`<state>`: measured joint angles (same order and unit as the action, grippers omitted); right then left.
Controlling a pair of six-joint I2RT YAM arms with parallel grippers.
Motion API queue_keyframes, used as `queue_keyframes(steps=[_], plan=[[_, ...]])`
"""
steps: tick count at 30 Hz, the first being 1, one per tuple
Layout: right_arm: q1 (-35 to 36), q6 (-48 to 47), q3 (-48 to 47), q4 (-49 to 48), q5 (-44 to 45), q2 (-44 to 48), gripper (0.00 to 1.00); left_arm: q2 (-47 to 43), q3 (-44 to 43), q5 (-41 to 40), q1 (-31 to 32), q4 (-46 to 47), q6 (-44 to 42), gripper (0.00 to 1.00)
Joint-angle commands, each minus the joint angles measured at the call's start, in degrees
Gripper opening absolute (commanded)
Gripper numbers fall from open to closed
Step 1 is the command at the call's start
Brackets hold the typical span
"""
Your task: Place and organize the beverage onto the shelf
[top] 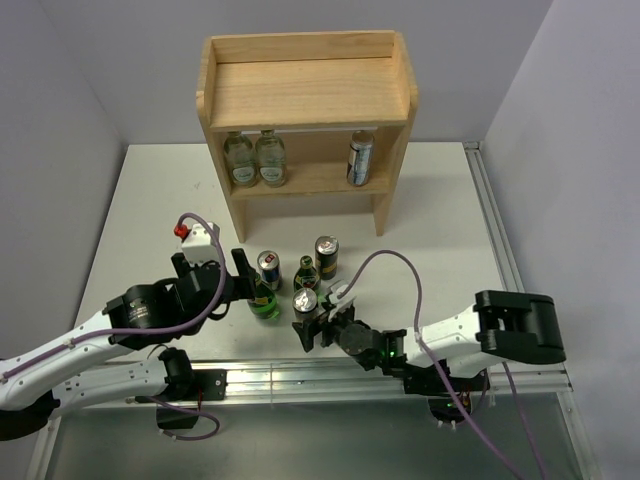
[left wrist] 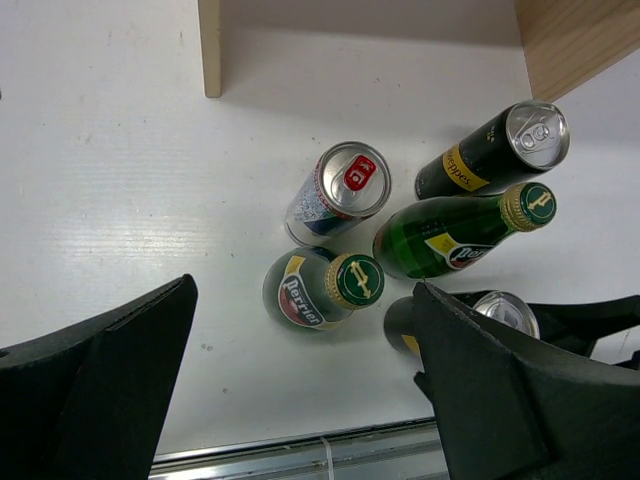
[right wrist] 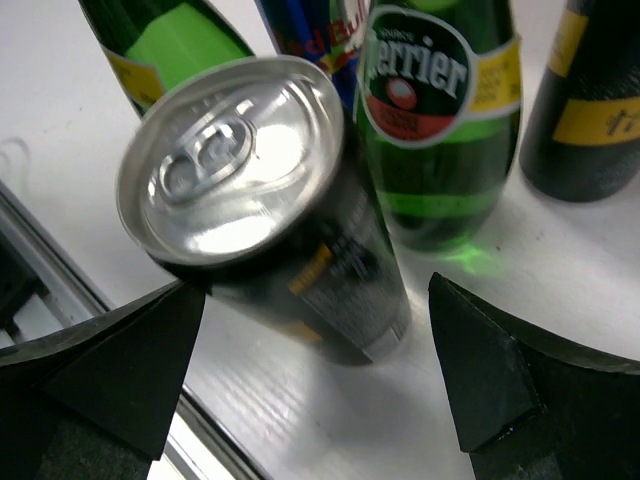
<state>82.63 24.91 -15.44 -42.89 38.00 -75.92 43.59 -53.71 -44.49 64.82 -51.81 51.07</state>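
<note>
The wooden shelf [top: 308, 95] stands at the back, with one blue-and-silver can [top: 360, 158] on its lower board. On the table stand a blue can [top: 268, 268], two green bottles [top: 306, 272] [top: 263, 298] and two black cans [top: 326, 256] [top: 305, 301]. My left gripper [top: 215, 270] is open and empty, raised above and just short of the near green bottle [left wrist: 325, 288]. My right gripper [top: 318, 320] is open, its fingers either side of the near black can [right wrist: 270, 220], which looks tilted and blurred.
Two clear glass bottles [top: 255, 158] stand on the left of the shelf's lower board. The metal rail [top: 300, 378] runs along the table's near edge, on the near side of both grippers. The second green bottle [right wrist: 440, 120] stands right behind the near black can.
</note>
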Motion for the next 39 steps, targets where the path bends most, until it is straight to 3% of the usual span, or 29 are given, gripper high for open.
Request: queue_keyframes(steps=[1,6,11,12,13,15,16,18,22,27,29,30,39], plan=[[-0.01,-2.49,-3.71,-10.27,4.8,-4.05,1.0,-0.53,-2.1,-1.39,0.66,-0.22,1.23,0.96],[-0.19,-4.25,-5.74,-13.7,7.52,-8.98,1.0,-0.79,-2.1,-1.65,1.28,-0.4,1.58,0.96],[-1.77,-4.52,-6.26,-16.43,7.62,-12.84,0.88,-1.14,-2.1,-1.92,1.63,-0.66,1.67,0.97],[-1.77,-4.25,-6.44,-16.17,7.7,-13.2,0.82,-1.14,-2.1,-1.92,1.8,-0.57,1.58,0.97],[-1.86,-4.25,-6.53,-16.08,7.97,-13.55,0.59,-1.06,-2.1,-1.92,1.89,-0.74,1.66,0.97],[-1.77,-4.16,-6.62,-14.51,9.46,-12.85,0.32,-1.05,-2.18,-2.18,2.07,-0.83,1.75,0.97],[-1.77,-3.9,-6.53,-13.28,9.9,-10.5,0.08,-1.05,-2.27,-2.27,2.07,-0.92,1.93,0.97],[-1.25,-3.81,-5.92,-9.34,11.82,-6.81,0.02,-1.14,-2.27,-2.36,2.24,-1.27,2.02,0.97],[2.52,-7.22,-9.68,4.89,15.52,10.03,0.0,-2.1,-2.27,-2.53,2.59,-1.27,2.19,0.97],[3.59,-15.57,-25.81,22.81,14.13,23.0,0.0,-2.99,-2.1,-2.27,2.68,-0.75,1.93,0.97],[0.71,-18.13,-33.39,28.97,10.81,23.1,0.0,-2.81,-2.1,-1.92,2.68,-0.57,1.75,0.97],[-0.96,-18.4,-41.6,35.45,9.39,22.31,0.0,-2.73,-2.1,-1.92,2.68,-0.66,1.67,0.97],[-23.28,-22.89,-78.48,53.5,-2.66,5.98,0.0,-2.9,-2.01,-1.65,2.68,-0.92,2.19,0.97]])
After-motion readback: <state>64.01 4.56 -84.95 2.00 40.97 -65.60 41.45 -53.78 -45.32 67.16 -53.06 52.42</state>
